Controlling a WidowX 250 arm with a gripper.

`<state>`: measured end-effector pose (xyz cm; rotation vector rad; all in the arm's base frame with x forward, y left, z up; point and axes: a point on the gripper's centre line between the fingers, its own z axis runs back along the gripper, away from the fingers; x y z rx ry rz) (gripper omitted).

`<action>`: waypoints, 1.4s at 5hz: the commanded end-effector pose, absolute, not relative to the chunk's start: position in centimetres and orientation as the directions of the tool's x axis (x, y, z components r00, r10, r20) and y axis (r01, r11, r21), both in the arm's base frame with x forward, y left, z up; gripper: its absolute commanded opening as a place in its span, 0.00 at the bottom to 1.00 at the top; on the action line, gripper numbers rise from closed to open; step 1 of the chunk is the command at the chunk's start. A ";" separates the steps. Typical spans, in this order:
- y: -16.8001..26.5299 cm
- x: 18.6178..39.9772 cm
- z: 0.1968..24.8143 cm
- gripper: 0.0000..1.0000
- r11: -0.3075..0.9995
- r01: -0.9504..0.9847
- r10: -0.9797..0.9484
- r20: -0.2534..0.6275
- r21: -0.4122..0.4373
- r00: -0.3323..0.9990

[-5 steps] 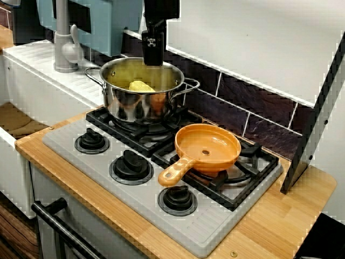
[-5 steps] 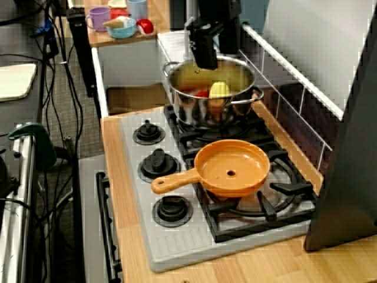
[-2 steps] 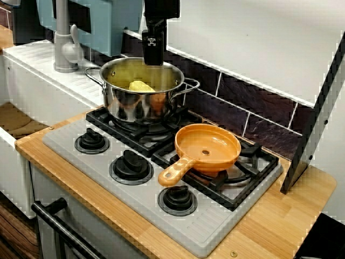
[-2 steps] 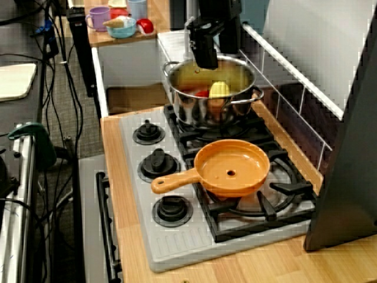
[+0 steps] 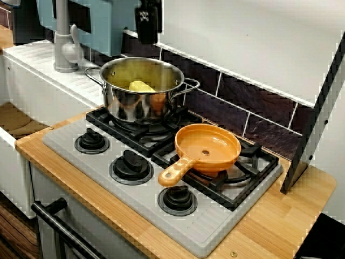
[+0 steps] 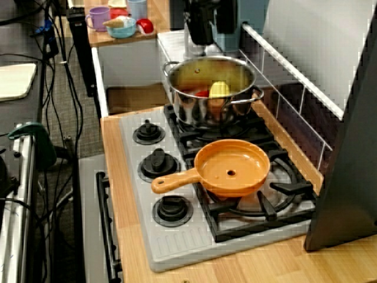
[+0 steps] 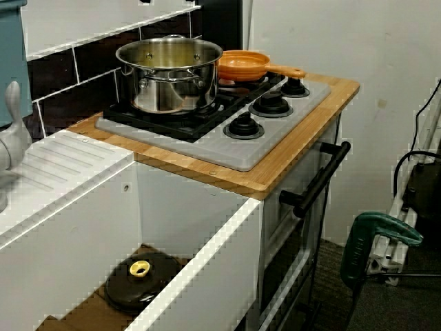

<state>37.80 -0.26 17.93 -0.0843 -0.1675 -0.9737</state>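
My black gripper (image 5: pixel 146 39) hangs above the back left rim of a steel pot (image 5: pixel 135 105), well clear of it, with nothing seen in it. Its fingers show as two dark blocks with a gap between them. From the high side view the gripper (image 6: pixel 201 40) is likewise above the pot (image 6: pixel 212 112). A yellow corn-like piece (image 5: pixel 141 86) lies inside the pot beside a red piece (image 6: pixel 201 93). An empty orange pan (image 5: pixel 207 147) sits on the right burner, handle toward the knobs. In the view from the sink side, the pot (image 7: pixel 169 83) and pan (image 7: pixel 241 65) show but the gripper does not.
A grey faucet (image 5: pixel 64 38) and white sink lie left of the stove, with a black lid (image 7: pixel 141 279) in the basin. Three black knobs (image 5: pixel 130 164) line the stove front. A dark slanted panel (image 5: pixel 315 108) stands at the right. A shelf with cups (image 6: pixel 121 23) is behind.
The gripper has risen from just over the pot's opening and shifted slightly toward the back left. Pot, food and pan have not moved.
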 end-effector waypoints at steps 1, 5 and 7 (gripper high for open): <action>0.6 37.1 19.9 1.00 0.544 0.834 -0.829 0.214 0.094 0.516; 2.9 36.0 17.3 1.00 0.591 0.785 -0.802 0.241 0.185 0.547; 2.5 36.3 15.7 1.00 0.604 0.779 -0.791 0.242 0.165 0.562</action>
